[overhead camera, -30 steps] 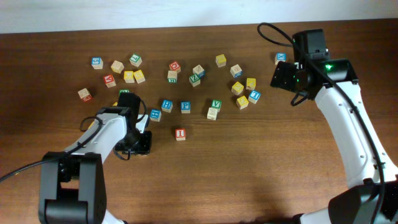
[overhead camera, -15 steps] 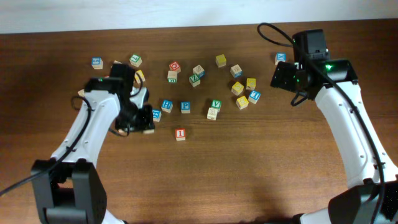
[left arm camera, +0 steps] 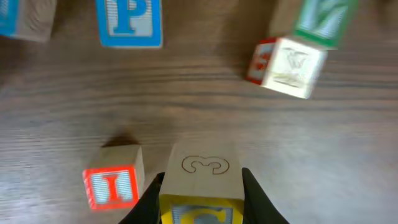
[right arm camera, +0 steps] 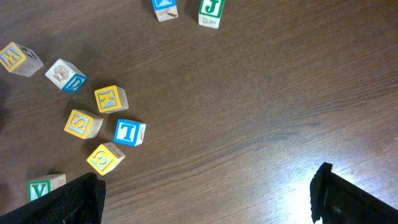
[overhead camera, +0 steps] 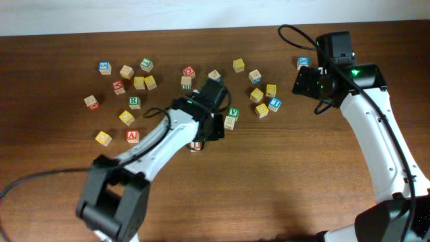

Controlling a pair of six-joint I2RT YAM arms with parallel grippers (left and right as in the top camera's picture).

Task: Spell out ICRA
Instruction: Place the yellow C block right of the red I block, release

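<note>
While the left gripper (left arm camera: pixel 202 202) clamped the small wooden cube with the yellow C (left arm camera: pixel 202 174) between its fingers, that cube was in the air, higher than the small wooden cube with the red I (left arm camera: pixel 112 186), not touching it. Well to the left on the brown wooden table (overhead camera: pixel 269 188) lay the wooden cube with the red A (overhead camera: pixel 132 136). The right gripper (right arm camera: pixel 208 202) hung wide open, holding nothing, above the table's right side.
</note>
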